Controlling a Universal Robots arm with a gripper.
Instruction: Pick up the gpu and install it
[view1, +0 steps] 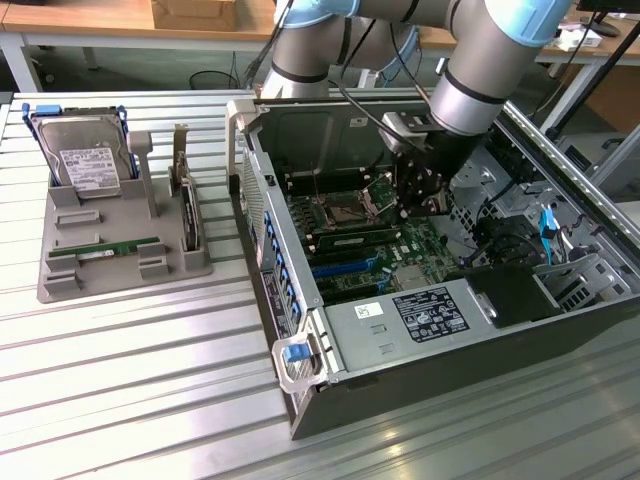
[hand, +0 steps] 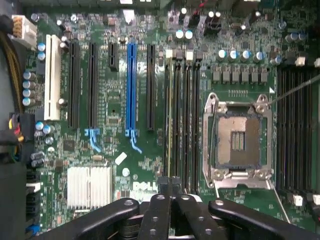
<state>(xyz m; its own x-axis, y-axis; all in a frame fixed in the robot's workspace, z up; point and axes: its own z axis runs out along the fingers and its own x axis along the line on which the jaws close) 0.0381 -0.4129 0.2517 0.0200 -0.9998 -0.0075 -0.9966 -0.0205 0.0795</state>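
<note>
We hover our gripper, fingers together and empty, over the motherboard while the RAM module, a light, stiff, fragile stick best pinched by its long edges, lies in the tray.

The exterior view looks down at an angle from well back, over the ribbed surface and the open computer case. The wrist view looks straight down, close above the motherboard. Both views share that motherboard and the CPU socket.

Matt grey plastic tray on ribbed, shiny metal table.
</note>
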